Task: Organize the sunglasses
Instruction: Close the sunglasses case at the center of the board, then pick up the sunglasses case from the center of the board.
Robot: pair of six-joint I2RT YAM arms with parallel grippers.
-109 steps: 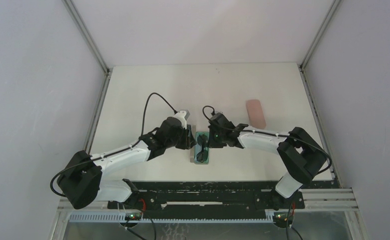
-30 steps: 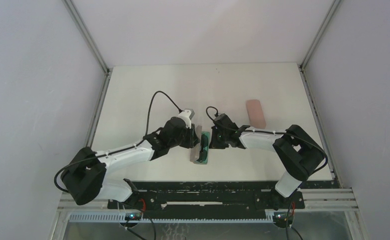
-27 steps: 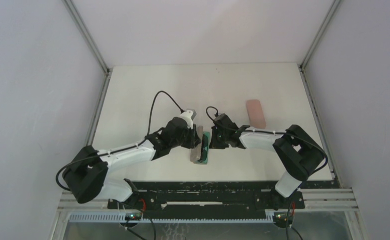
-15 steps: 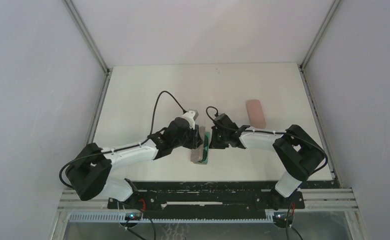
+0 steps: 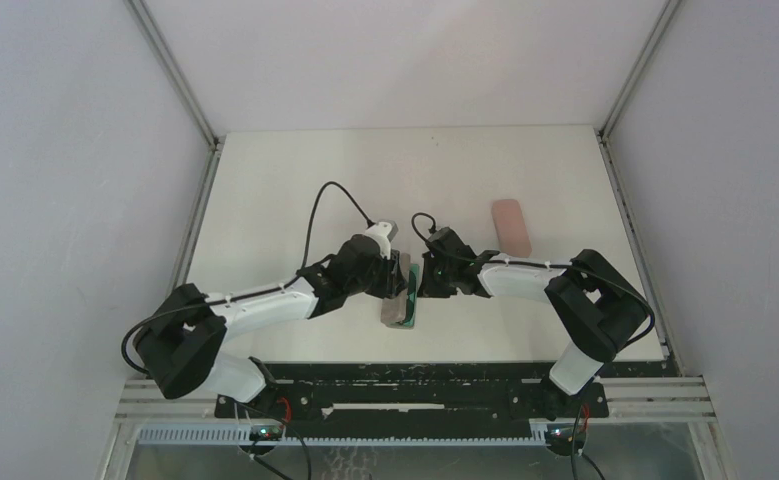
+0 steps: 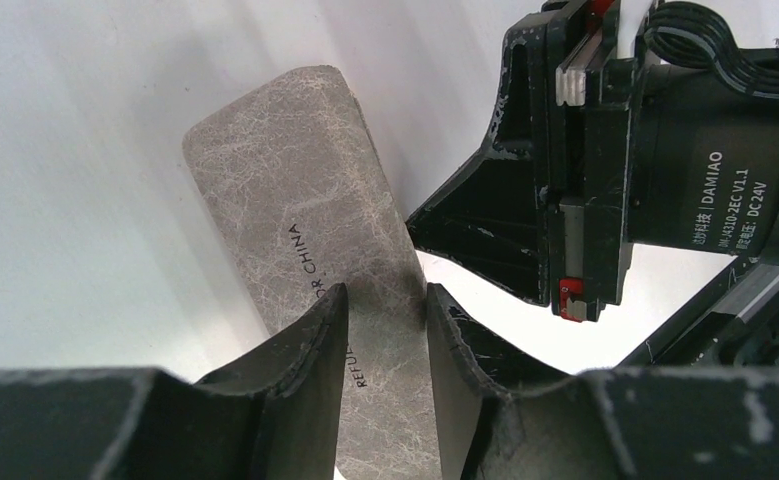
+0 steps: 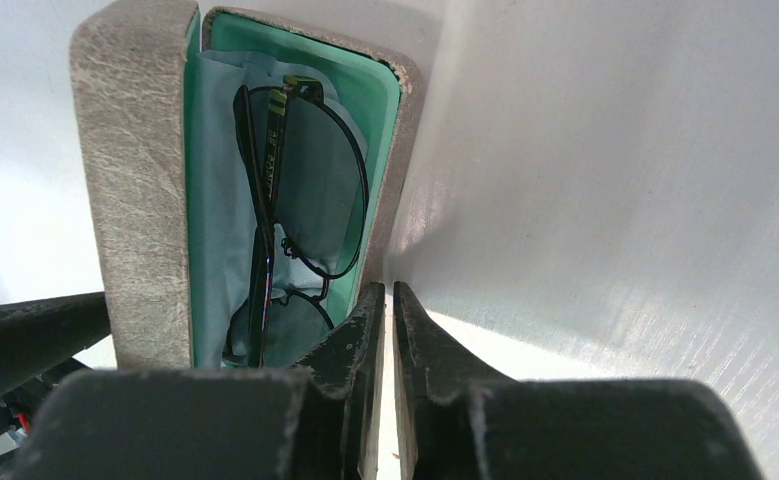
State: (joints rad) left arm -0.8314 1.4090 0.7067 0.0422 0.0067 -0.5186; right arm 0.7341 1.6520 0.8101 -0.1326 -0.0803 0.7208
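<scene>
One pair of sunglasses [image 7: 305,180], with a thin black wire frame and dark lenses, lies folded on a light blue cloth [image 7: 220,240] inside the open grey-brown case [image 7: 135,200] with a mint lining. In the top view the case [image 5: 397,312] sits between both grippers, its lid raised partway over the base. My left gripper [image 6: 385,292] hovers at the lid's grey outer face [image 6: 295,170], jaws apart with nothing pinched. My right gripper [image 7: 388,288] is shut and empty, its tips beside the case's right wall. No other pair shows.
A closed pink case [image 5: 511,226] lies on the white table at the back right. My right gripper's black body [image 6: 575,170] stands close to the lid in the left wrist view. Grey walls enclose the table [image 5: 295,180] on three sides.
The left arm has pushed in to the right and tipped the lid up over the base. Its jaws have spread wider. The right gripper has stayed put at the case's right side.
</scene>
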